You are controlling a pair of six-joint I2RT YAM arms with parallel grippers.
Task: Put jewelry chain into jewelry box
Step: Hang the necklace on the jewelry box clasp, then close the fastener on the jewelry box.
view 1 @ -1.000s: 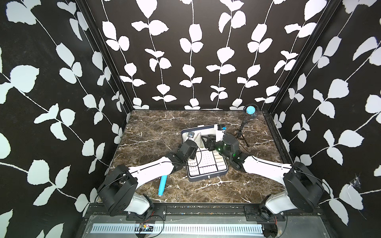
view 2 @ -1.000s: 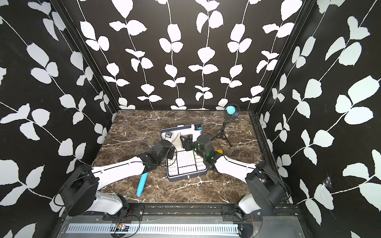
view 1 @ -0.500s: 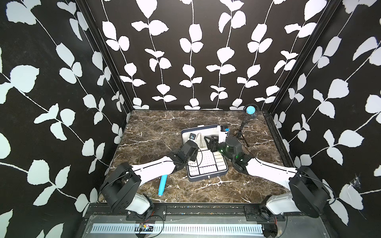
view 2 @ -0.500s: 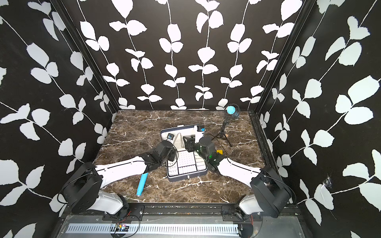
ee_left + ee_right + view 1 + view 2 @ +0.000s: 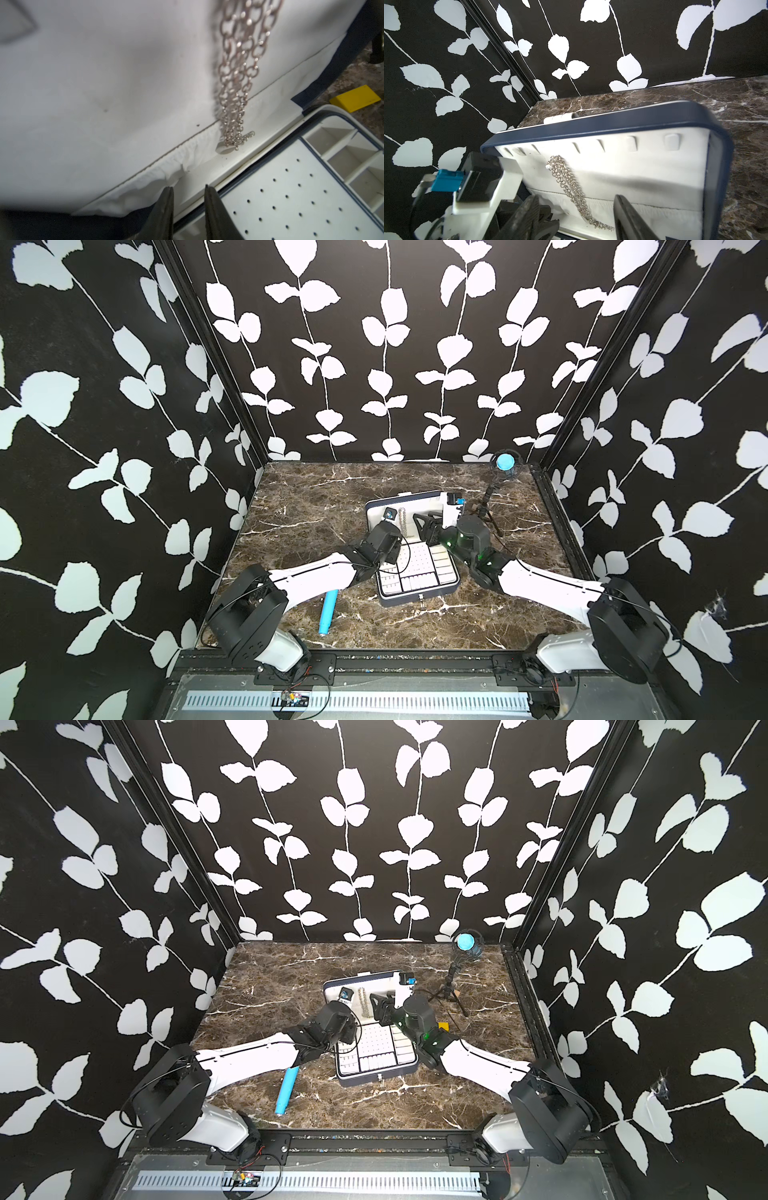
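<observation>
A brown, white-veined marble tabletop [image 5: 311,497] sits inside black walls printed with white leaves [image 5: 374,364]. A light-blue cylindrical tube [image 5: 327,613] lies near its front edge. A small black tripod with a cyan-centred round head [image 5: 504,464] stands in the far right corner. A flat yellow block [image 5: 355,98] lies on the marble.

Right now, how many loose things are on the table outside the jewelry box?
3: a blue tube by the left arm, a yellow block right of the jewelry box, a tripod at the far right corner. More may be hidden.
</observation>
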